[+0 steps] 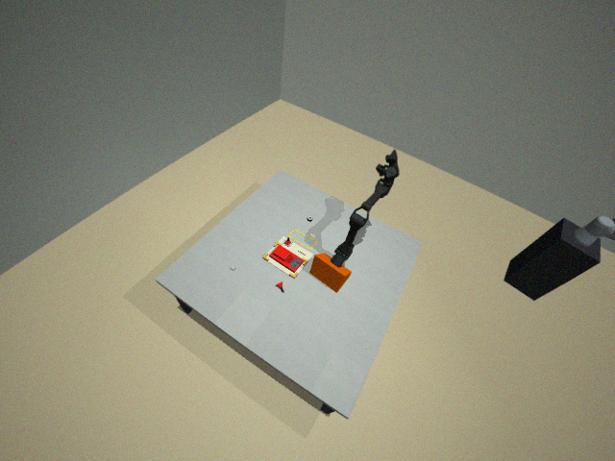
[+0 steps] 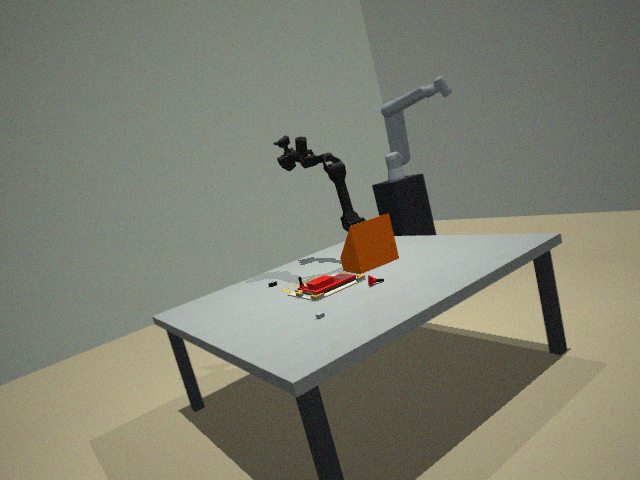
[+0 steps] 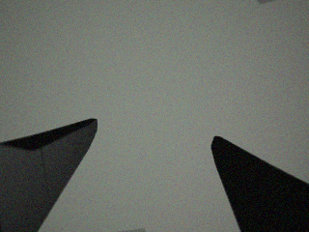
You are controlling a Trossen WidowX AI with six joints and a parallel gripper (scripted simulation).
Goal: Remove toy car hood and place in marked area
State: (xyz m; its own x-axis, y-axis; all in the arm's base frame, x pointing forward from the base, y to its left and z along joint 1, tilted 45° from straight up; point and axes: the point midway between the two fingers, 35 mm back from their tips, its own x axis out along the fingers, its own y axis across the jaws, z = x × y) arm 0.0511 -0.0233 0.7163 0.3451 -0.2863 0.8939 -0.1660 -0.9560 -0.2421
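The toy car (image 1: 280, 260) (image 2: 330, 284) is a low red body on a cream board with yellow corner pieces. A raised red block (image 1: 282, 254) (image 2: 320, 282), which looks like the hood, sits on one end of it; a grey patch is at the other end. The marked area is a thin yellow outline (image 1: 306, 234) (image 2: 284, 291) on the table beside the board, with nothing seen inside it. My gripper (image 3: 155, 132) (image 1: 387, 160) (image 2: 279, 151) is open and empty, held high above the table and well away from the car. The wrist view shows only plain grey between the fingers.
An orange wedge block (image 1: 328, 273) (image 2: 372, 242) stands at the arm's base. A black stick on a red base (image 1: 287, 242) stands by the car. A red cone piece (image 1: 280, 285) (image 2: 373, 281), a pale bit (image 1: 233, 268) (image 2: 320, 315) and a dark ring (image 1: 309, 218) (image 2: 272, 283) lie around.
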